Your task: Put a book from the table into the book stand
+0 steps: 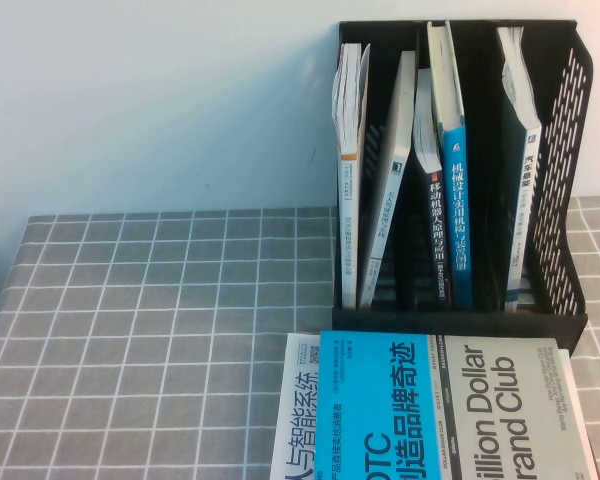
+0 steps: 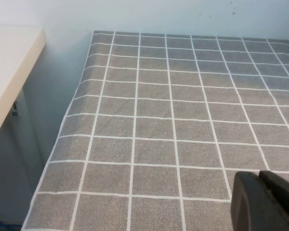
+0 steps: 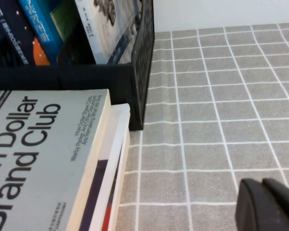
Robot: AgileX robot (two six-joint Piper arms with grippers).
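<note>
High view: you have the stand (image 1: pixel 570 330) near the middle of the table (image 1: pixel 130 330). The book (image 1: pixel 521 150) stands upright in its rightmost compartment, thin, white-grey, tilted slightly. The Dollar Club book (image 1: pixel 480 410) lies flat just in front of the stand.

Left wrist view: your left gripper (image 2: pixel 262 202) hangs over bare cloth near the table's left edge, fingers pressed together, holding nothing.

Right wrist view: the book's (image 3: pixel 111 24) cover shows a drawing of mechanical parts. Your right gripper (image 3: pixel 266 204) hangs over the cloth right of the stand, fingers pressed together, empty.
</note>
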